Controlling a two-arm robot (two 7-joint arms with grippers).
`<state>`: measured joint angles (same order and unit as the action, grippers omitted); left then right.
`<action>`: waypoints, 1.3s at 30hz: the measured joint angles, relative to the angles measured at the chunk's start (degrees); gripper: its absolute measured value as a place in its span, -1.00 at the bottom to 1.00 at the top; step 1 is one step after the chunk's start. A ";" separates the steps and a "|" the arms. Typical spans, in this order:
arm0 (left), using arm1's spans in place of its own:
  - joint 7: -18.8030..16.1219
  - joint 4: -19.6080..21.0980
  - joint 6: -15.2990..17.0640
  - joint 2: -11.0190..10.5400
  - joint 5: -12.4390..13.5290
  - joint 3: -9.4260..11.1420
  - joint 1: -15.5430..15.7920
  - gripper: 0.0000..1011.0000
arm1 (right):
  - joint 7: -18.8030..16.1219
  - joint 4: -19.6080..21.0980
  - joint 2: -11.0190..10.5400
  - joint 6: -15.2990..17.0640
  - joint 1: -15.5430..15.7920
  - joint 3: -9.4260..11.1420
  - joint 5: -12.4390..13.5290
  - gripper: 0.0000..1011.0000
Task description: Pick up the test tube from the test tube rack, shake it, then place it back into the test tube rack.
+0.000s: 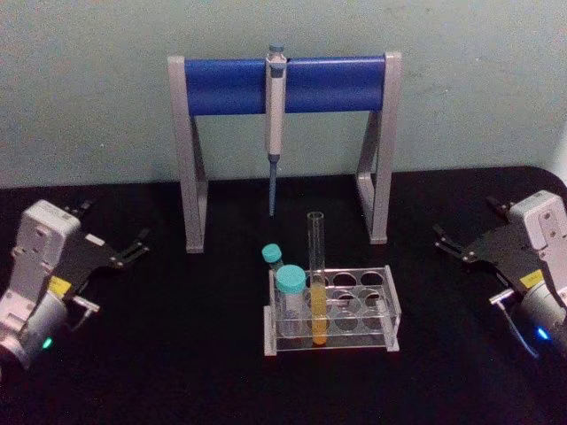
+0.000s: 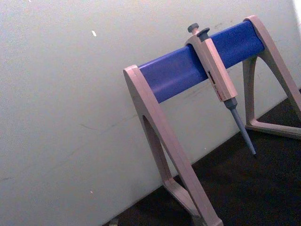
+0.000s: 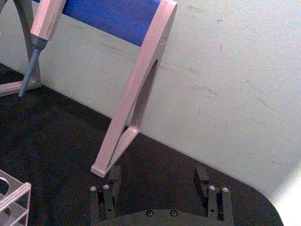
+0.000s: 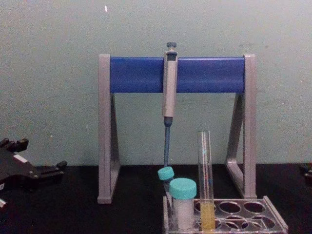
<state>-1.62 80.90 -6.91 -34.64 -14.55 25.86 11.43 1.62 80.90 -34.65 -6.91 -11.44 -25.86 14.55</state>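
Yellow-filled test tube [image 1: 316, 270] upright in test tube rack [image 1: 388, 305], mid-table [image 1: 177, 354]. I see left gripper [image 1: 131, 250] and right gripper [image 1: 445, 241] well apart on either side, both jaws released, empty.

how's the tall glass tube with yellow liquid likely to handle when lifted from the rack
Thin smooth glass: the tall clear test tube probably is rigid, fragile and slippery. Uncapped with yellow liquid low down, it may spill if tilted far. Standing well above the low clear plastic rack, it could tip from a sideways nudge.
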 joint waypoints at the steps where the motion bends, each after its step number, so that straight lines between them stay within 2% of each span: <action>1: 0.00 0.00 0.00 0.00 0.00 0.00 0.00 0.98 | 0.00 0.00 0.00 0.00 0.00 0.00 0.00 0.98; 29: 0.00 0.00 0.00 0.00 0.00 0.00 0.00 0.98 | 0.00 0.00 0.00 0.00 0.01 0.01 0.00 0.98; 36: 0.00 0.00 0.00 0.00 0.00 0.00 0.00 0.98 | -1.09 2.76 -0.33 0.19 2.57 1.51 0.33 0.98; 39: 0.00 0.00 0.00 0.00 0.00 0.00 0.00 0.98 | -2.72 5.26 -0.90 0.37 4.77 2.56 1.93 0.98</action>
<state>-1.62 80.90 -6.91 -34.65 -14.55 25.86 11.43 -1.09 86.16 -35.55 -6.54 -6.66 -23.31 16.48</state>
